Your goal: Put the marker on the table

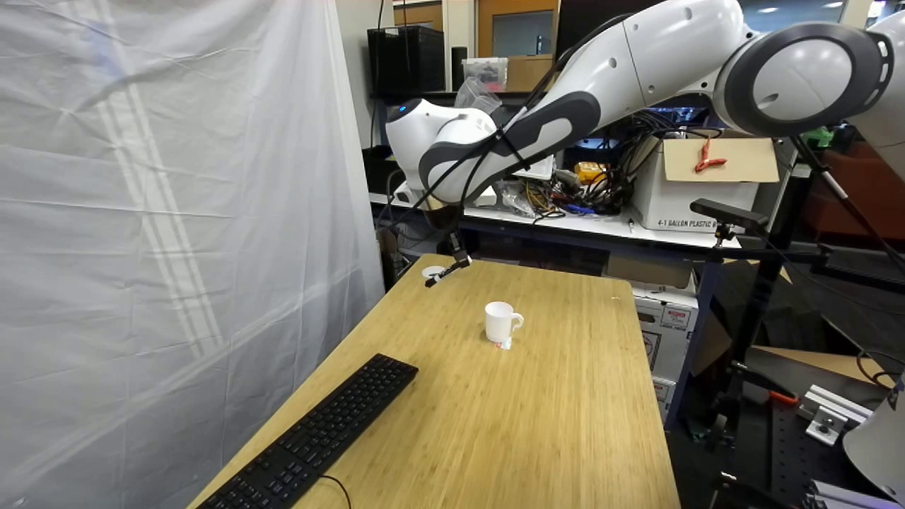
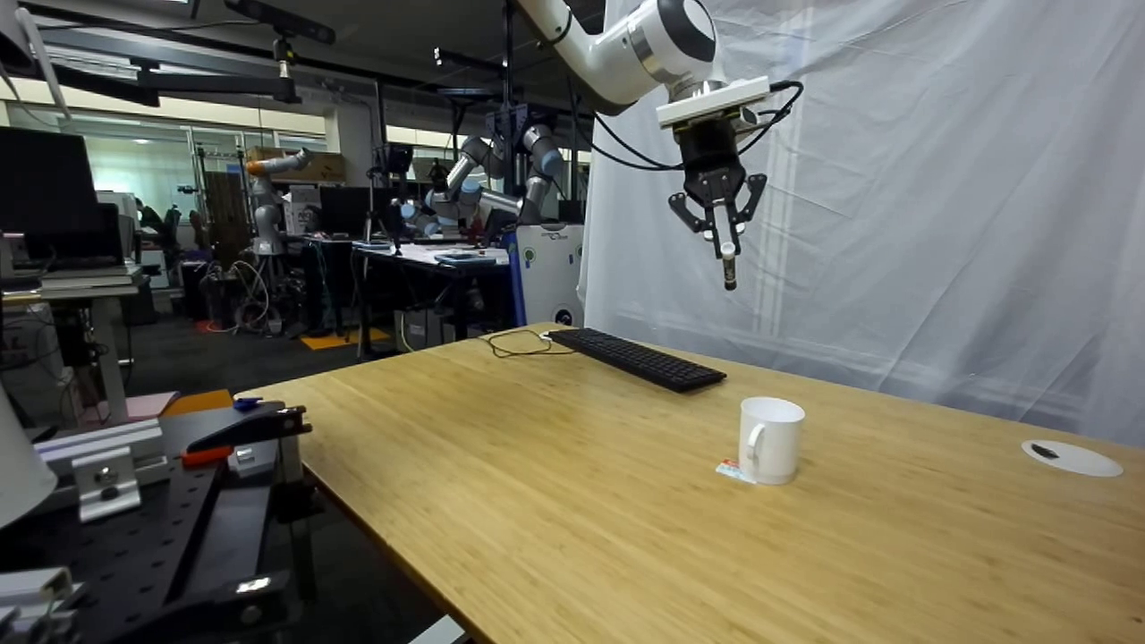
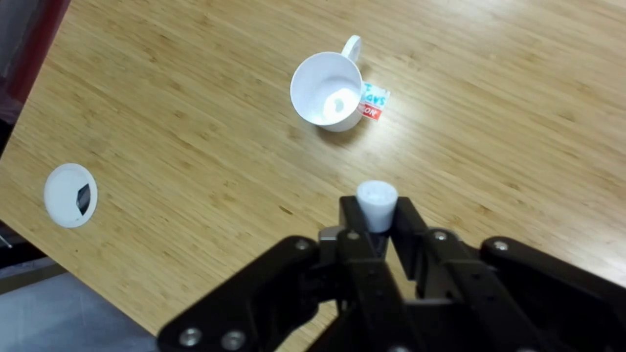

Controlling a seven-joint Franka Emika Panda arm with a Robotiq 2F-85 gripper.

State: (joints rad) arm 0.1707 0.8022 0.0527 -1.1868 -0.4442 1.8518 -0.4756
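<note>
Showing white end, dark section: slim marker point(image 3: 377, 208), hand point(image 2: 727, 244) clamped on it, above table point(image 2: 555, 501).

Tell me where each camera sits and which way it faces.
In an exterior view: seemingly raised near the keyboard, looking along the table toward a bench; the arm spans the top right.
In an exterior view: seemingly nearer the mug, looking over the table toward the keyboard; arm and claw hang from the top.
Wrist view: beside the claw, looking down at mug and table; only the claw shows, gripping the marker.
Both exterior views share arm, claw, table, mug, keyboard and curtain.
</note>
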